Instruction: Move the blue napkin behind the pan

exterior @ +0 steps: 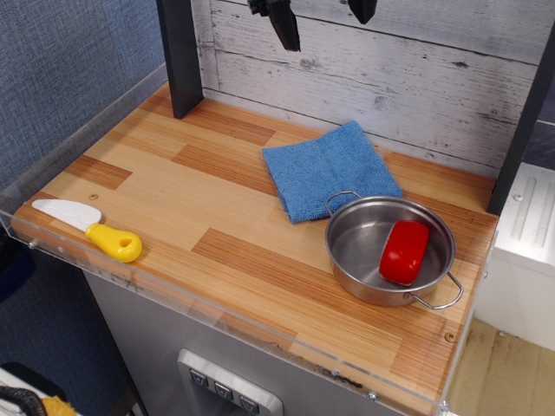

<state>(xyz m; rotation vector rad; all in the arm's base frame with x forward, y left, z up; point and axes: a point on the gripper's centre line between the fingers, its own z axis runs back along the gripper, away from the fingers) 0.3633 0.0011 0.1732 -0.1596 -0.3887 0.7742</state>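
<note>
The blue napkin (329, 170) lies flat on the wooden counter, just behind and to the left of the pan, its near corner by the pan's far handle. The pan (360, 251) is a shiny steel pan with two wire loop handles at the right front, holding a red block (404, 251). My gripper (323, 24) is high at the top edge, well above the napkin, open and empty; only its two dark fingertips (284, 30) show.
A toy knife (87, 227) with a white blade and yellow handle lies at the left front. A dark post (179, 56) stands at the back left, another (527, 113) at the right. A clear plastic rim edges the counter.
</note>
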